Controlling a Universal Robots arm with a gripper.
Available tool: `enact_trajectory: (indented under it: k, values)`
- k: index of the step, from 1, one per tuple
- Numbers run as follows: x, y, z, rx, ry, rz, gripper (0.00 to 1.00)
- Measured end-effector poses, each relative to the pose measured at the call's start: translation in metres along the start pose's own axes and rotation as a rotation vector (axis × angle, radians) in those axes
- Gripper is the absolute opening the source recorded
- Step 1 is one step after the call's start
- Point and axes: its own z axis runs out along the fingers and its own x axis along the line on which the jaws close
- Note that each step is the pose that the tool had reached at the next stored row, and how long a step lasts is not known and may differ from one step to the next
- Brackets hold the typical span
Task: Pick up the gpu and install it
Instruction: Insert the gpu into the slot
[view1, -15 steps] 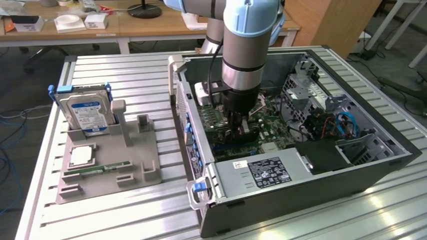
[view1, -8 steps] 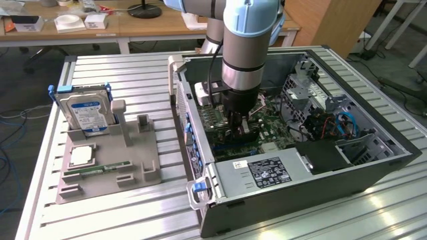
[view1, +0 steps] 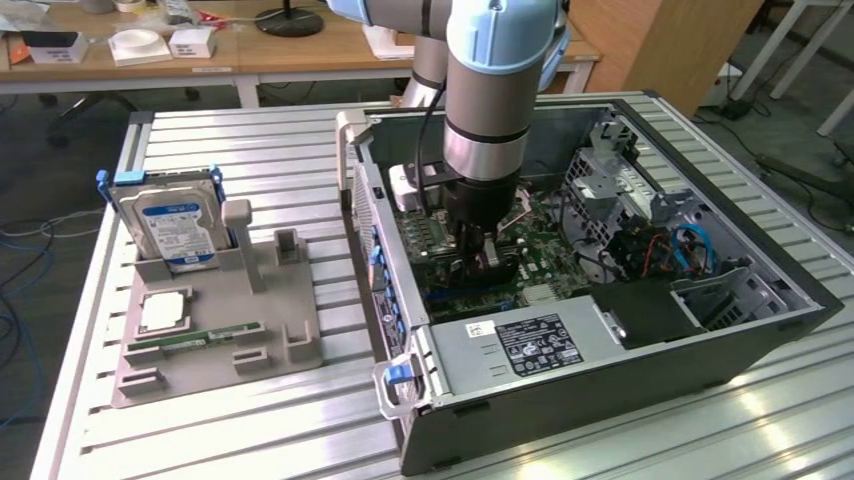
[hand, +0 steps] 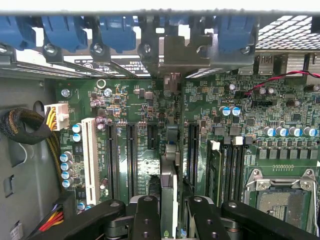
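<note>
Fingers (hand: 146, 215) are clamped on the gpu (hand: 169, 185), held upright and edge-on inside the case (view1: 641, 390), close above the motherboard (hand: 250, 110) between black slots (hand: 193, 150). Seating it well likely needs the card plumb, aligned with its slot, pressed evenly.

Arm (view1: 487, 90) upright, reaching straight down, gripper (view1: 477, 242) at its lowest end, fingers (hand: 148, 217) pinched narrowly together

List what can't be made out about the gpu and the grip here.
Wrist view: the gpu is edge-on, so its own body hides the slot contact.
Wrist view: where the gripper meets it, cut off by the picture's edge.
Exterior view: the gpu's seating, hidden behind the arm's wrist inside the case.
</note>
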Motion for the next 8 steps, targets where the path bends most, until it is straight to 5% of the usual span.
enact_trajectory:
  k: [8]
  values:
    - [0.0,0.0,0.0,0.0,0.0,0.0,0.26]
